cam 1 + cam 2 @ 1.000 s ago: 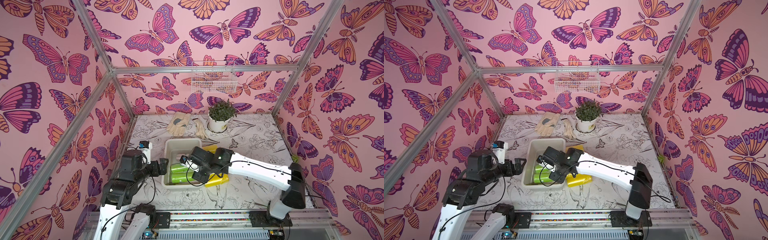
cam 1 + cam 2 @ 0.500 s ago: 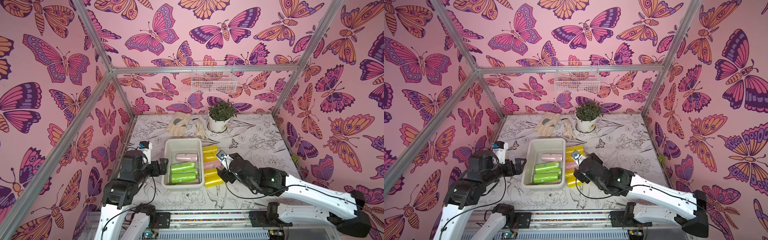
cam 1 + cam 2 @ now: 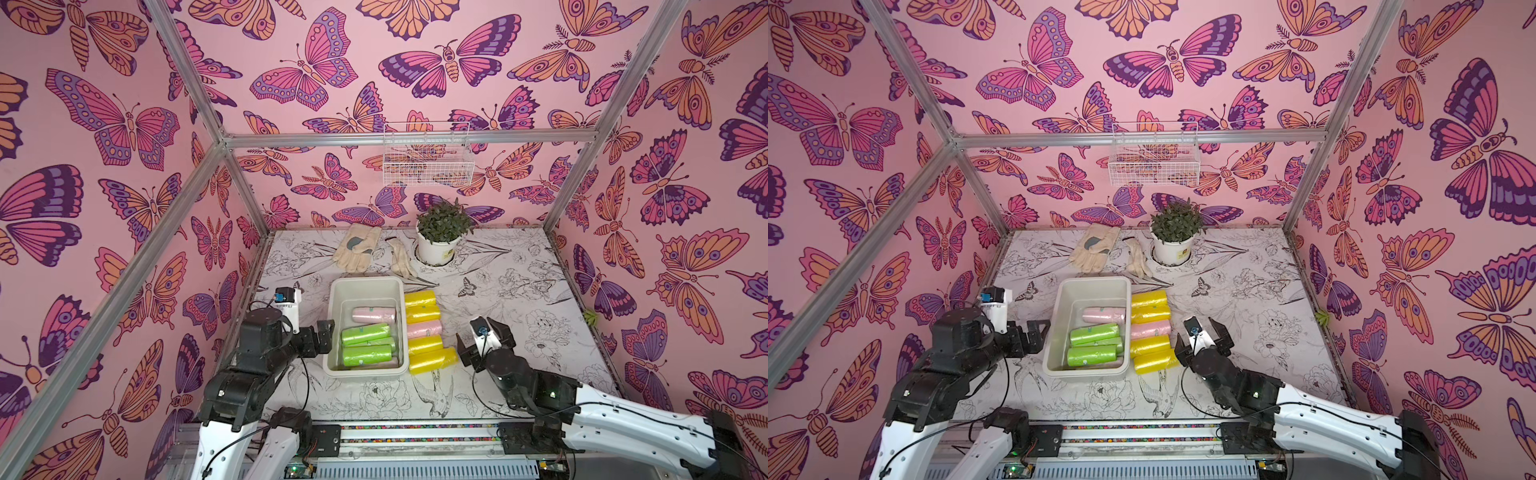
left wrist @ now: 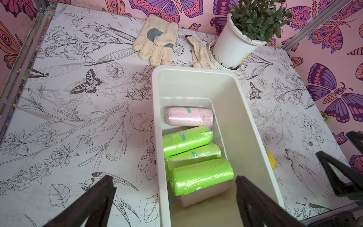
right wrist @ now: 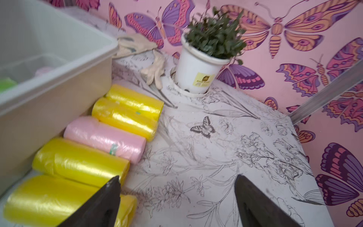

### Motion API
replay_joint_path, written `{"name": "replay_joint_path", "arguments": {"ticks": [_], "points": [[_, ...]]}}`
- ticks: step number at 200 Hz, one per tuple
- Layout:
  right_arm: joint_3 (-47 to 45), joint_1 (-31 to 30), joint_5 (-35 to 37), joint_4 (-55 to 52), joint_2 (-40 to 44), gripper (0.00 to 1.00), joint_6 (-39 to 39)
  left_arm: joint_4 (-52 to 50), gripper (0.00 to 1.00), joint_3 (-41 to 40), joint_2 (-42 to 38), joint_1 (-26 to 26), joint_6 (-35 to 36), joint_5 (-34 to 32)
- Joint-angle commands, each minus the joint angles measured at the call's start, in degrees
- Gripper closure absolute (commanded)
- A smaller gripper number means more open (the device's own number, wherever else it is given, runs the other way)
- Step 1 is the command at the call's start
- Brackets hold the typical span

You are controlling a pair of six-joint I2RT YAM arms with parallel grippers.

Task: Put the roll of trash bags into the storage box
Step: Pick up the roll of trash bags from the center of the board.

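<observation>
Beside the released right pincer (image 3: 485,340), glossy yellow rolls (image 3: 432,359) lie along the off-white storage box (image 3: 365,283); bare desk (image 3: 519,291) ahead; left pincer (image 3: 326,338) released too.

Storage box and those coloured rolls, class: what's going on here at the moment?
Trash-bag rolls are being packed into the storage box. Two pink rolls and several green rolls lie inside. Four yellow rolls and another pink roll wait in a row alongside it. The right gripper, open and empty, is near that row; the left gripper, also open, is at the box's opposite side.
</observation>
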State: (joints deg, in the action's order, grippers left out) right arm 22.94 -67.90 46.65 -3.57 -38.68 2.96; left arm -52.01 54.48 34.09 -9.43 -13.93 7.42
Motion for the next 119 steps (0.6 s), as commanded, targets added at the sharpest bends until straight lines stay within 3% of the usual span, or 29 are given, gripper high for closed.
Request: {"name": "replay_joint_path", "arguments": {"ticks": [1,36,71,88,119], "points": [[-2.2,0.6,7.1,4.1,4.3,0.02,1.2,2.0,0.0,-1.0,-0.3,-0.3,1.3,0.8],[-5.0,4.0,7.8,3.8,10.4,0.01,4.1,2.5,0.0,-0.8,0.7,-0.4,3.4,4.6],[-5.3,8.1,5.7,1.9,11.4,0.01,6.8,-0.6,0.0,4.0,7.9,-1.8,5.0,6.8],[-4.8,10.1,5.8,0.6,10.6,0.01,8.2,-2.5,0.0,7.6,10.8,-6.1,4.4,4.6],[-4.1,12.7,4.5,-1.0,9.1,0.01,10.5,-2.9,0.0,13.0,12.7,-19.4,2.4,-3.6]]}}
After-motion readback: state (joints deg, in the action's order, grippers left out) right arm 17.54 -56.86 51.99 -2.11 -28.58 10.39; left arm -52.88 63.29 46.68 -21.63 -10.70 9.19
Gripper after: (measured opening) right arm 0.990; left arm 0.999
